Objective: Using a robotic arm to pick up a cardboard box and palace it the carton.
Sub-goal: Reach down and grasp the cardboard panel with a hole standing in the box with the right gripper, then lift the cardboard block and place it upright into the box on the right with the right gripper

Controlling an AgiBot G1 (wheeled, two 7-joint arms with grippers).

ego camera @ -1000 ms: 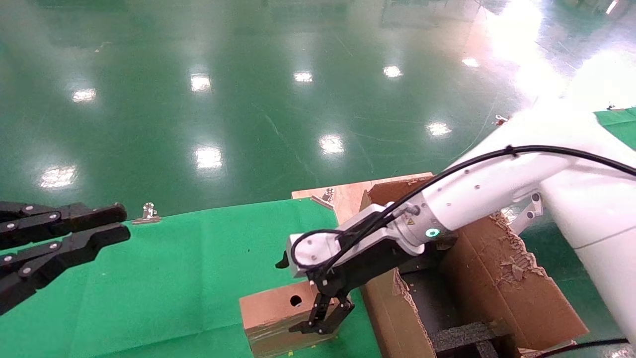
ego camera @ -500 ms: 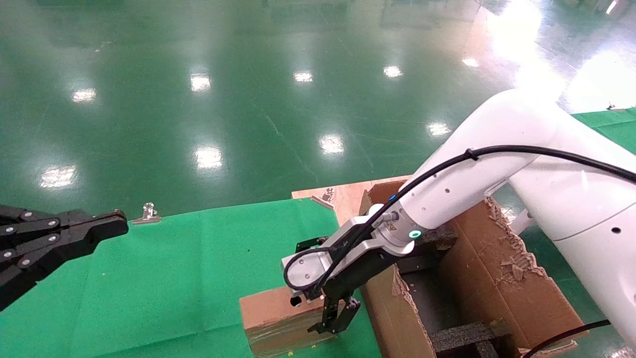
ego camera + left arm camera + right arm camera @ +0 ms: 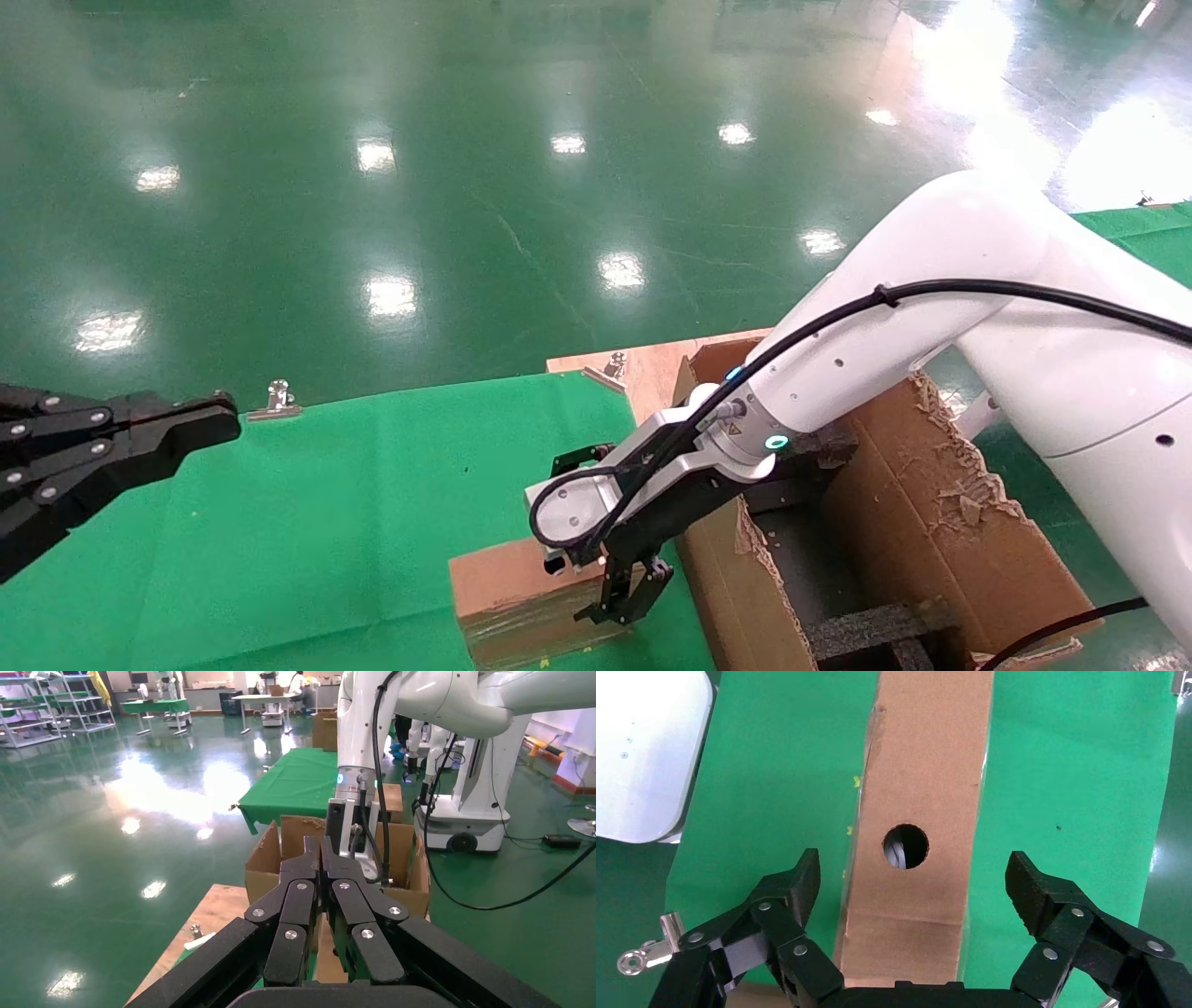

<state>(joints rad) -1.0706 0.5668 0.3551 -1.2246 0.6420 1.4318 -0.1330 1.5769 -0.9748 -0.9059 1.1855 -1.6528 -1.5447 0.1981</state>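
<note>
The small taped cardboard box stands on the green cloth near the front edge, just left of the carton. The white robotic arm reaches down over it. My right gripper is open at the box's right end. In the right wrist view the box shows its narrow side with the round hole, and the gripper has one finger on each side of it, not touching. My left gripper is shut and empty, parked far left above the cloth; it also shows in the left wrist view.
The carton has ragged flaps and black foam blocks inside. A bare wooden board lies behind it. A metal clip sits at the far edge of the green cloth. Green shiny floor lies beyond.
My right gripper has swung down and turned over the box's right end, now straddling it. My left gripper has closed its fingers.
</note>
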